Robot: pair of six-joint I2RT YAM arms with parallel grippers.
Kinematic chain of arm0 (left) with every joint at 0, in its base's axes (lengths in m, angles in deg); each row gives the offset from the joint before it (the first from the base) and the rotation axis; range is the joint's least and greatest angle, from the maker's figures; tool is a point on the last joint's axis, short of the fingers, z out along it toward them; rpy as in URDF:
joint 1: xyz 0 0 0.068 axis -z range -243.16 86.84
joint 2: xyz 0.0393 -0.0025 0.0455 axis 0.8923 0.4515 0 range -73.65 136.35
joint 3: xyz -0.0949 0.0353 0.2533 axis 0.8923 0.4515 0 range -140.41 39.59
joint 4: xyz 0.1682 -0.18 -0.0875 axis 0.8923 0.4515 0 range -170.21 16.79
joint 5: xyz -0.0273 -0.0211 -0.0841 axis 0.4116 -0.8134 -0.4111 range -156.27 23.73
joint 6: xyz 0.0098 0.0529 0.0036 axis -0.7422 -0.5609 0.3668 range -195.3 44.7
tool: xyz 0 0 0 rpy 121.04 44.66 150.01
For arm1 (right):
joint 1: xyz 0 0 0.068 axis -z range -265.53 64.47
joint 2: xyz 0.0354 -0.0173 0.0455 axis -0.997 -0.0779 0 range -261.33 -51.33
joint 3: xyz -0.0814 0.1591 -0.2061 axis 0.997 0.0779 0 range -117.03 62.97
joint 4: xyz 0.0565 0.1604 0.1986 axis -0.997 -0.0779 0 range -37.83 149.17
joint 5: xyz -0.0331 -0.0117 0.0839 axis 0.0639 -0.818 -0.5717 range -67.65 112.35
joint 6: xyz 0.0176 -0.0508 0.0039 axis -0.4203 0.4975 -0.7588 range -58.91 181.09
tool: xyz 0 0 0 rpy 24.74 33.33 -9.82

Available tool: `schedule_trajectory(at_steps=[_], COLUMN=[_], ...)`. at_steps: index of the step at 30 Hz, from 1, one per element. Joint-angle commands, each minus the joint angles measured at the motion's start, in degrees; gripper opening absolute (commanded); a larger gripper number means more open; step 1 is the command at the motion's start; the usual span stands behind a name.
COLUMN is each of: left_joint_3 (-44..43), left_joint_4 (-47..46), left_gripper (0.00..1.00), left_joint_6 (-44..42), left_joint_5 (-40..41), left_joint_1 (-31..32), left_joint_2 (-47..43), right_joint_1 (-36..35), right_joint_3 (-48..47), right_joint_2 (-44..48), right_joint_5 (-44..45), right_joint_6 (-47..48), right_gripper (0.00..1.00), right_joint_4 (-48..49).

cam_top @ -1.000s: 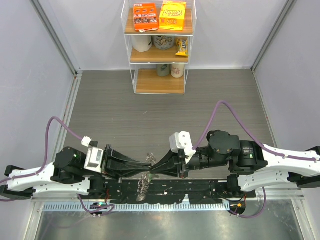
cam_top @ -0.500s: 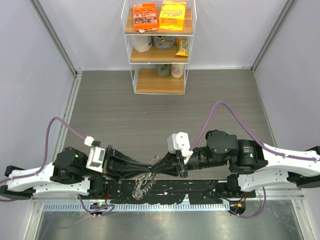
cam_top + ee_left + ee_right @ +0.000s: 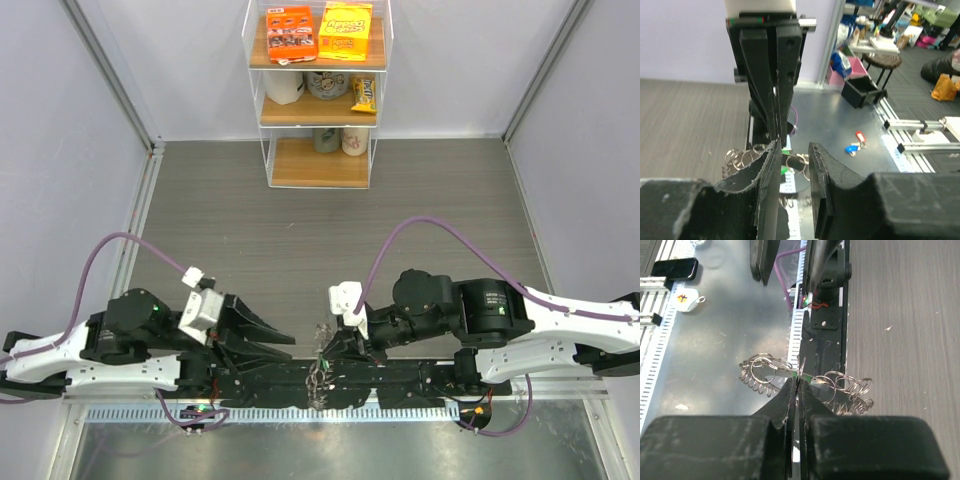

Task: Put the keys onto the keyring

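Now: right fingers clamped on the keyring; left fingers narrowly parted, empty. Judgement: hold ring steady, level, before left closes in.

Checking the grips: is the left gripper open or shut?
Open: the fingers of the left gripper stand apart, a clear gap between them in the left wrist view.
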Motion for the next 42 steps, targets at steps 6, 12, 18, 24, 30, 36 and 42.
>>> schedule_trajectory(at_steps=[6,12,18,24,30,36,42], left_joint_3=[-4.65,-5.27,-5.09,-4.92,-4.74,-5.00,-5.71], left_joint_4=[11.71,13.29,14.35,14.70,14.88,16.28,18.39], left_gripper=[0.38,0.40,0.40,0.41,0.41,0.34,0.19], left_joint_6=[2.71,2.71,2.71,2.45,2.01,1.66,1.04], left_joint_5=[-3.28,-3.45,-3.54,-3.36,-3.28,-3.01,-2.22], left_joint_1=[0.20,0.20,0.20,0.20,0.20,0.20,0.20], left_joint_2=[7.66,8.99,9.51,9.34,8.81,9.34,10.57], right_joint_1=[0.08,0.08,0.08,0.08,0.08,0.17,0.35], right_joint_3=[-3.49,-4.99,-7.18,-9.46,-10.88,-12.11,-12.11], right_joint_2=[-3.03,-5.15,-6.82,-8.84,-10.69,-12.44,-12.53], right_joint_5=[-4.96,-6.19,-6.28,-6.45,-6.54,-6.63,-6.63], right_joint_6=[-3.74,-5.24,-6.20,-6.47,-6.38,-5.59,-5.06], right_gripper=[0.05,0.06,0.05,0.06,0.05,0.05,0.05], right_joint_4=[-4.33,-5.12,-4.86,-4.59,-4.95,-5.21,-5.03])
